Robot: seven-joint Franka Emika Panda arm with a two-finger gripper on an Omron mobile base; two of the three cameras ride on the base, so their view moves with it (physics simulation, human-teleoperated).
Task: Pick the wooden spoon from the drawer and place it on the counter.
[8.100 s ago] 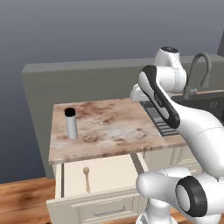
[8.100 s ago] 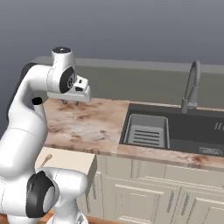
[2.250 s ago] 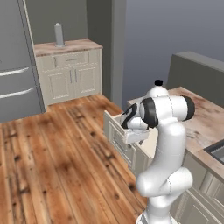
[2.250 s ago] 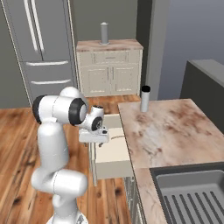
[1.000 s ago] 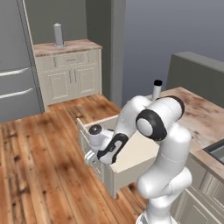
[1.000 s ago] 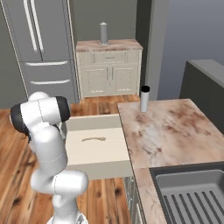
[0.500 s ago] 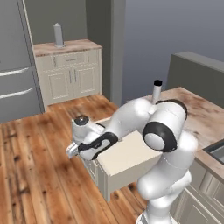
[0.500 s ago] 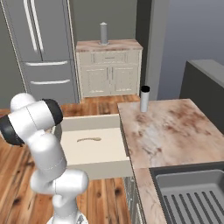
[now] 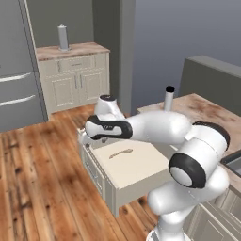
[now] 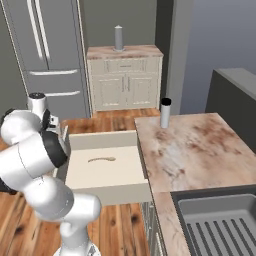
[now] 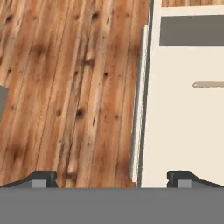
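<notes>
The drawer [image 9: 141, 172] stands pulled far out from under the counter [image 9: 203, 106], its pale inside bare except for the wooden spoon [image 9: 121, 153]. From the other side, the spoon [image 10: 101, 159] lies near the middle of the drawer [image 10: 107, 177], clear of the counter [image 10: 195, 145]. My gripper [image 9: 86, 138] hangs over the drawer's front edge, away from the spoon. In the hand view the gripper [image 11: 111, 179] is open, its tips wide apart on either side of the drawer's front and handle [image 11: 137, 100], and the spoon's tip [image 11: 209, 84] shows at the right edge.
A grey cylinder with a black cap [image 10: 165, 113] stands on the counter's far corner. The sink [image 10: 225, 220] lies at the near right. Beyond the wooden floor [image 9: 37, 179] are a fridge [image 10: 45, 50] and a far cabinet with an all-grey cylinder [image 10: 118, 37].
The drawer sits in the same place as a second ago. The hand has since risen a little and now hangs just above the drawer's front.
</notes>
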